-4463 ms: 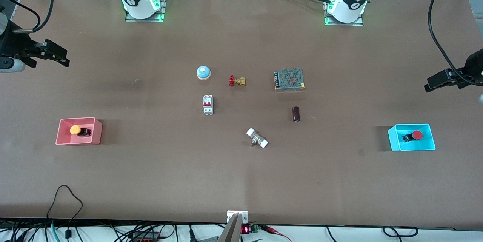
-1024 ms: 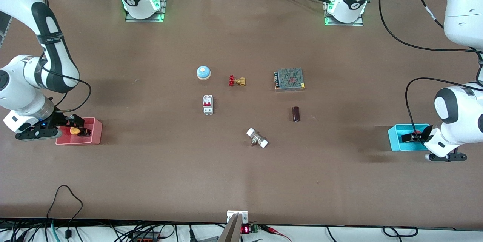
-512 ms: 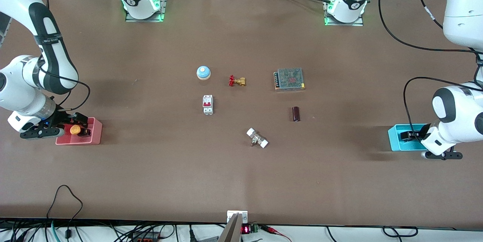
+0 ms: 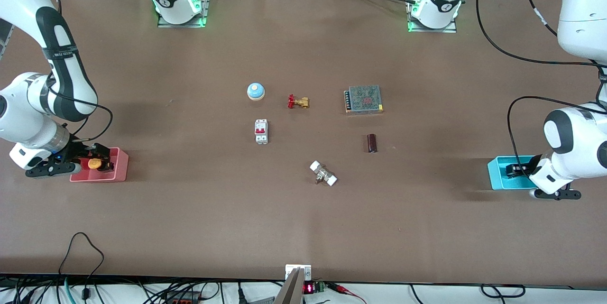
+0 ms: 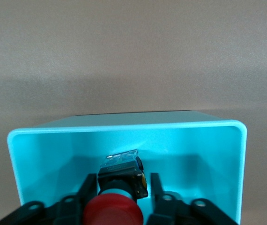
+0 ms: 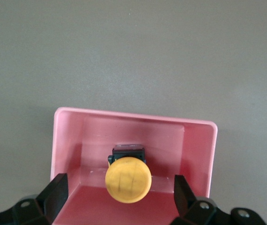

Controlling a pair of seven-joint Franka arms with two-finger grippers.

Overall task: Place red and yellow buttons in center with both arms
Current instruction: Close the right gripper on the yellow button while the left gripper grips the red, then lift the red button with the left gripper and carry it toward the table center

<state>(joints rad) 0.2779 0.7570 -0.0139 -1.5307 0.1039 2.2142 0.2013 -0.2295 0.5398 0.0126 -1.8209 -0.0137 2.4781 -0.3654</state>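
**A:** Brown matte table [image 4: 303, 228], both arm bases along its top edge in the front view. Where's the left pincer [image 5: 122, 199]?

**B:** Down inside the cyan tray [image 4: 495, 173] at the left arm's end of the table. Left wrist view: fingers [image 5: 87, 193] drawn in close to the black body of the red button [image 5: 112, 212], one on each side. Closing on it. Button sits low in the tray; whether it rests on the floor I can't tell.

**A:** Right pincer [image 6: 119, 192]?

**B:** Lowered over the pink tray [image 4: 121, 166] at the right arm's end. Fingers [image 6: 54, 190] spread wide, well clear of the yellow button [image 6: 128, 180] on both sides. Straddling it, not touching. Holds nothing.

**A:** Yellow button's position?

**B:** On the pink tray's floor, cap facing the wrist camera, black body against the tray wall. Front view shows the cap between the black fingers.

**A:** Middle of the table?

**B:** Neither button there. Blue dome bell [image 4: 255, 91], brass valve with red handwheel [image 4: 298, 102] beside it, then a perforated metal box [image 4: 363, 99] toward the left arm's end. Nearer the front camera: white circuit breaker [image 4: 261, 131], dark cylinder [image 4: 372, 143], white-ended fitting [image 4: 323, 173] nearest.
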